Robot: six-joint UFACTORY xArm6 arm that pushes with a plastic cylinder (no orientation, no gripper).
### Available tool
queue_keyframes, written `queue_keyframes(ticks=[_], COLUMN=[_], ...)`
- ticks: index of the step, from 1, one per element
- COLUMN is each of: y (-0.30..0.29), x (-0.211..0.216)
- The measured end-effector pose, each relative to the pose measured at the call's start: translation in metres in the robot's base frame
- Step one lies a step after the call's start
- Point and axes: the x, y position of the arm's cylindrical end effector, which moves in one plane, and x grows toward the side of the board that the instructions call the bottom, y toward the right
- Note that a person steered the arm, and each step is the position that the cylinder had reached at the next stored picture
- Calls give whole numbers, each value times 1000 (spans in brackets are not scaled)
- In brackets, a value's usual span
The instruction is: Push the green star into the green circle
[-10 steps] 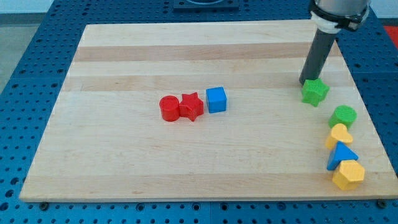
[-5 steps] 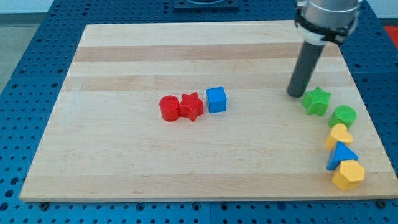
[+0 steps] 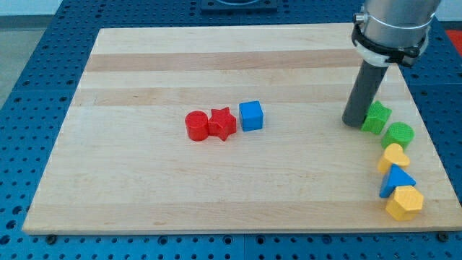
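The tip [image 3: 354, 123] touches the green star [image 3: 377, 117] on its left side; the green circle [image 3: 398, 134] sits just beside the star, lower right.

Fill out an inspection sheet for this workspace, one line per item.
Surface: pale wooden board lying on a blue perforated table.
Job's things: green star near the view's right edge; green circle just below and right of it, close or touching.
Clutter: red circle, red star and blue cube in a row mid-board; yellow heart-like block, blue triangle and yellow hexagon stacked down the right edge.
End effector: my tip sits against the star's left side.
Cables: nothing seen.
Surroundings: a dark object at the view's top edge, unclear.
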Motion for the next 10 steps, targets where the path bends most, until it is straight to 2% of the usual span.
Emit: queue_keyframes(ticks=[3, 7, 9, 10], y=[13, -49, -81, -109], x=[0, 1, 30, 31])
